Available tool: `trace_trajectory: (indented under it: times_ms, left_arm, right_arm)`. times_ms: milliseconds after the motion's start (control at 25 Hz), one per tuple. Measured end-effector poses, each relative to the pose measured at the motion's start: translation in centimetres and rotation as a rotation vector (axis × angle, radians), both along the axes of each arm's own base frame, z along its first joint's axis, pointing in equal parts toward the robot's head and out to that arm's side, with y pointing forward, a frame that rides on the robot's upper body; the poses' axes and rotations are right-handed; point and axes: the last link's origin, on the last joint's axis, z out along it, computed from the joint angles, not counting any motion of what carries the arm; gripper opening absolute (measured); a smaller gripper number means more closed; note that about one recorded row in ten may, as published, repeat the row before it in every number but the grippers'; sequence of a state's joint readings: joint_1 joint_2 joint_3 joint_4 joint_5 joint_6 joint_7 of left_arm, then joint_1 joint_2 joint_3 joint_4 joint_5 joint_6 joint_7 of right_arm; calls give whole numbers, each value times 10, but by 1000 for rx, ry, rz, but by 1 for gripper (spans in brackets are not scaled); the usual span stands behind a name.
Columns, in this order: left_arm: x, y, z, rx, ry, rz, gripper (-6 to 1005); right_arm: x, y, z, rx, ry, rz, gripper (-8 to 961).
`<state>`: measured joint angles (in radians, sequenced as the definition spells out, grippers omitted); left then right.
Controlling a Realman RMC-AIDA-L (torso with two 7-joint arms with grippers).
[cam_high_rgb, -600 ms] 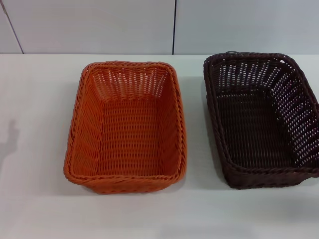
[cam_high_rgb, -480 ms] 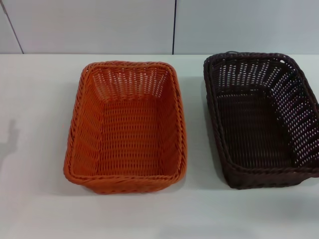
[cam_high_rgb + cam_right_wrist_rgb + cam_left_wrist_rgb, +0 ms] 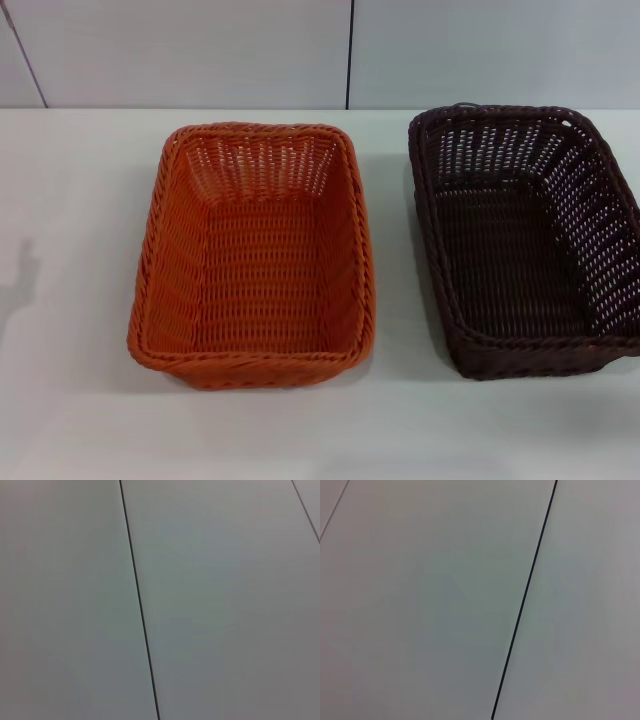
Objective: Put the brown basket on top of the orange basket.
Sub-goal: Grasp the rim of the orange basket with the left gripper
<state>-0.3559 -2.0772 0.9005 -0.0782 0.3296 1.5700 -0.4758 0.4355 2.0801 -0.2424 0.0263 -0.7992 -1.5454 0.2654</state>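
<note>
- The orange basket [image 3: 253, 255] sits on the white surface [image 3: 70, 250], left of centre.
- The brown basket [image 3: 525, 240] stands apart on its right, upright, empty.
- Neither claw shows; their state cannot be told.

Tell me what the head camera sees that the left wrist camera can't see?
Only the head view shows the orange basket and the brown basket, side by side and apart on the white table, both empty. The left wrist view shows a close look at a plain pale panel crossed by one thin dark seam. Both share pale panels with a dark seam, and neither shows a gripper.
</note>
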Motion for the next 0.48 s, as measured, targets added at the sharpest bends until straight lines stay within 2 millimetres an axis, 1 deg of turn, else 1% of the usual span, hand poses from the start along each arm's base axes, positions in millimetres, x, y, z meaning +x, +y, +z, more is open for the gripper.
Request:
trace_trajectory:
  times_ms: [200,480]
  left_arm:
    - [-1,0,0,-1,-3,9,712]
    - [-2,2,0,-11,3,7,733]
  right_arm:
    - [0,0,-1,-2,2,-1,774]
    - [1,-2,-4,-8,13,-6,774]
